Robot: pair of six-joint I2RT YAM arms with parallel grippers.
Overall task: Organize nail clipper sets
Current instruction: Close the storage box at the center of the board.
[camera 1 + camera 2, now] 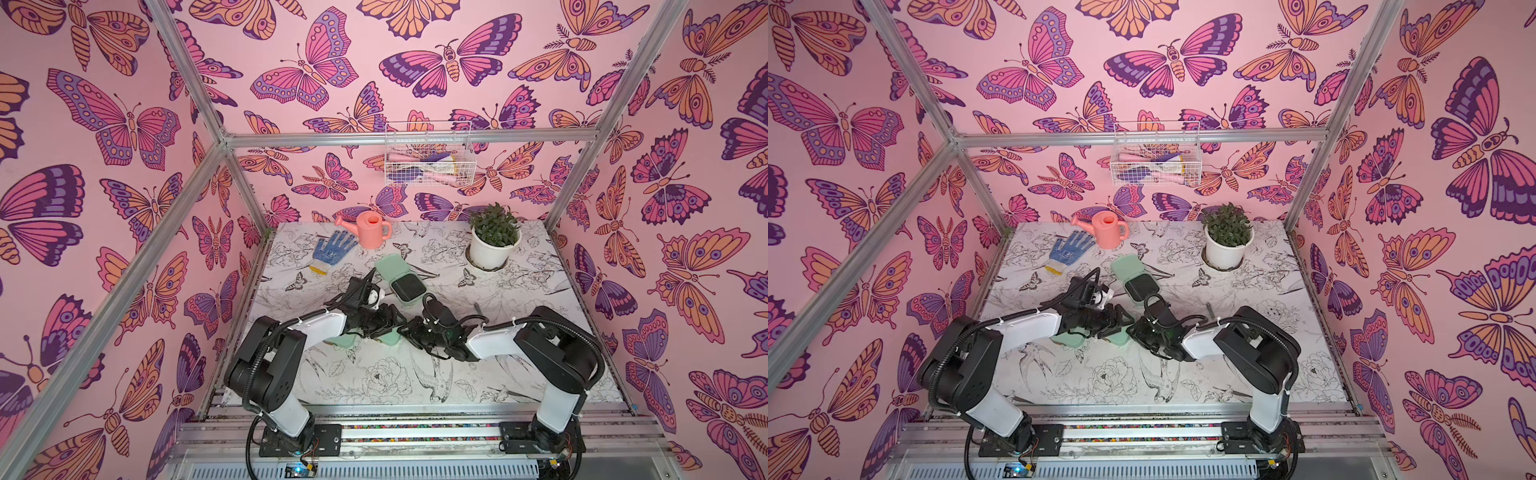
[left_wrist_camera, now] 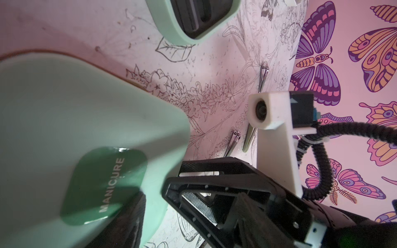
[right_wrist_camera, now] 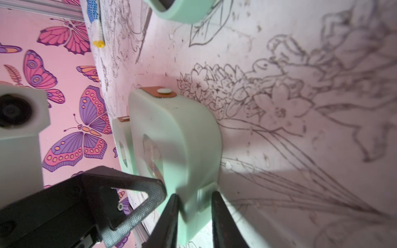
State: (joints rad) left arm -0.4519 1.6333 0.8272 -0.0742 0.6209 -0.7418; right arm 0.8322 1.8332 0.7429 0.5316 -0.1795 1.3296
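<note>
- The right gripper pinches the near edge of a closed mint-green rounded-square plastic case. The case lies flat on the flower-printed tabletop, just beside a second closed case.
- Of the left gripper, one finger touches the lid; whether it grips, I cannot tell.
- The pinch looks shallow: it may slip off, or push the case into its neighbour.

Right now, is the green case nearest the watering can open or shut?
Open: the green case has its lid folded back, and its black tray faces up, in both top views.
</note>
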